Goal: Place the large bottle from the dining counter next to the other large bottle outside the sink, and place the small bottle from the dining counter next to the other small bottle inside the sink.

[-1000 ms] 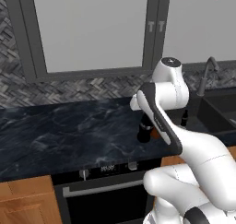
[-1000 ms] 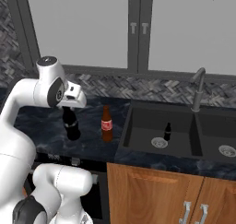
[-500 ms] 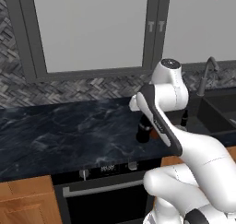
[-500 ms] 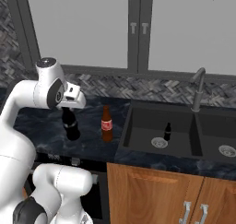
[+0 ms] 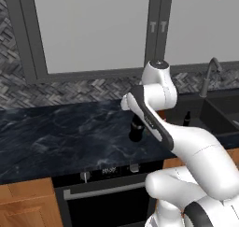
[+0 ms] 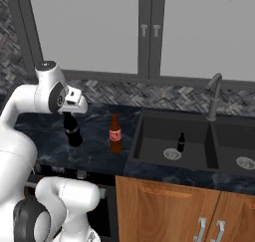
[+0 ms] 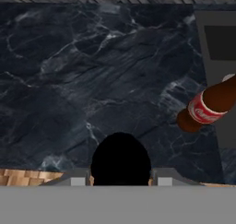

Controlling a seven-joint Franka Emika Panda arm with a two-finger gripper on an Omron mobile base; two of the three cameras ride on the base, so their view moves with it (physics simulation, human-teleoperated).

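The white arm's two-finger gripper [image 6: 72,120] points straight down over the black marbled tabletop [image 6: 94,151], and its fingers are closed narrowly around the neck of a large dark cola bottle with a black label [image 6: 73,132], which stands upright with its base at or just above the tabletop; contact with the surface cannot be confirmed. In the left base view the same dark bottle [image 5: 136,129] shows at 9 o'clock from the arm's forearm link. In the hand view the bottle's black round top [image 7: 120,159] sits at 6 o'clock, between the fingers. A second large bottle, brown glass with a red label [image 6: 115,134], stands upright on the tabletop at 3 o'clock from the held bottle, near it but apart, and just beside the left rim of the dark double-basin sink [image 6: 149,117]. A small dark bottle [image 6: 181,142] stands upright inside the left basin, near the round drain [image 6: 172,154]. A grey curved faucet [image 6: 214,92] rises behind the sink at 12 o'clock.
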